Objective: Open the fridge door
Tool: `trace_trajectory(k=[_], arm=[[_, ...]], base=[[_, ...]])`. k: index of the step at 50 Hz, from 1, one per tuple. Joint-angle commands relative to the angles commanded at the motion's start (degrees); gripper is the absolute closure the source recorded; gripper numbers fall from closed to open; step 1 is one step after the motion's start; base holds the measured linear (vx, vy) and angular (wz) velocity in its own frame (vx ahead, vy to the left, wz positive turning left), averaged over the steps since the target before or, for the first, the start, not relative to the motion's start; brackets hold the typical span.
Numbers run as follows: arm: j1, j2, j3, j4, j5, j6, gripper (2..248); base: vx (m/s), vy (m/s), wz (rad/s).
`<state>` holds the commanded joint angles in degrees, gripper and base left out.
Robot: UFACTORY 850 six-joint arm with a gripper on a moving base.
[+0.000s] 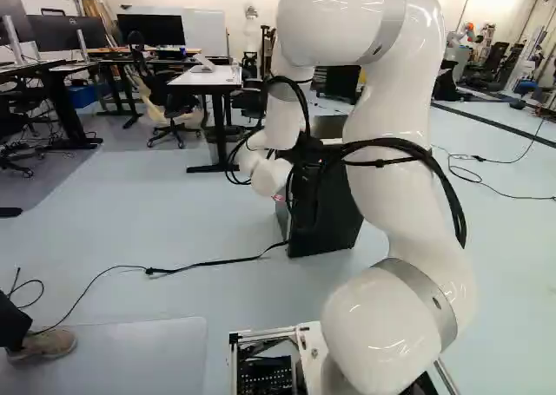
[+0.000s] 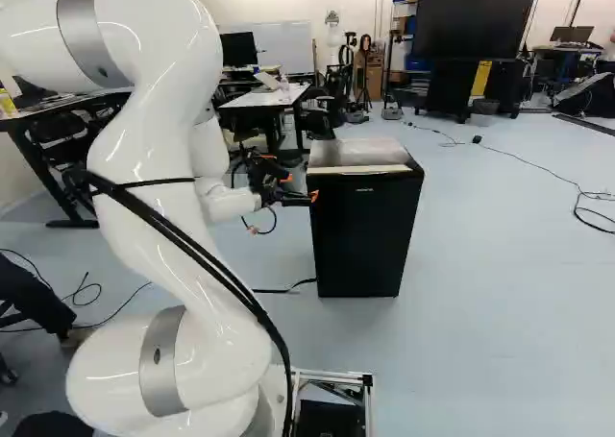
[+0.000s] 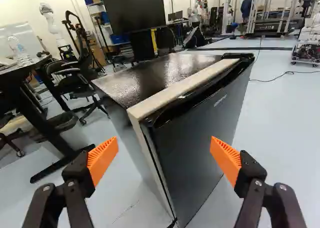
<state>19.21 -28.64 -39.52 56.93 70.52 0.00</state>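
A small black fridge (image 2: pixel 365 235) stands on the floor ahead of the arm, its door shut. In the right base view my gripper (image 2: pixel 300 187) is beside the fridge's upper left edge. In the left base view the fridge (image 1: pixel 326 217) is partly hidden behind the arm. Seen from the wrist, my gripper (image 3: pixel 164 159) stands wide open, the fridge's near vertical edge ahead of and between the orange pads. The fridge door (image 3: pixel 200 143) faces one finger's side, with a dark recessed grip along its top edge. Contact between fingers and fridge cannot be told.
Desks (image 1: pixel 204 78) and office chairs (image 1: pixel 169 100) stand behind and left of the fridge. A black cable (image 1: pixel 208 263) runs over the floor to the fridge. A person's shoe (image 1: pixel 43 345) shows at the left of the left base view. Another robot (image 3: pixel 50 20) stands far back.
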Motion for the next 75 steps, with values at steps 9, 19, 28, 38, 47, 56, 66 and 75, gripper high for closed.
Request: trace_trajectory(k=[9, 19, 28, 38, 47, 56, 66, 75], arm=[[0.5, -0.8, -1.0, 2.0, 0.6, 0.0, 3], [0.9, -2.9, -2.5, 2.6, 0.8, 0.0, 3], [1.1, -5.2, -4.0, 2.6, 0.8, 0.0, 3], [1.1, -7.4, -5.6, 2.8, 0.8, 0.0, 3], [1.0, -8.0, -6.2, 3.2, 0.8, 0.0, 3], [1.0, -8.1, -6.3, 3.6, 0.8, 0.0, 3], [0.9, -8.1, -6.3, 4.1, 0.8, 0.0, 3], [0.7, -8.1, -6.4, 4.5, 0.8, 0.0, 3]], base=[[0.0, 0.0, 0.0], [0.0, 0.0, 0.0], [0.0, 0.0, 0.0], [0.0, 0.0, 0.0], [0.0, 0.0, 0.0], [0.0, 0.0, 0.0], [0.0, 0.0, 0.0], [0.0, 0.0, 0.0]])
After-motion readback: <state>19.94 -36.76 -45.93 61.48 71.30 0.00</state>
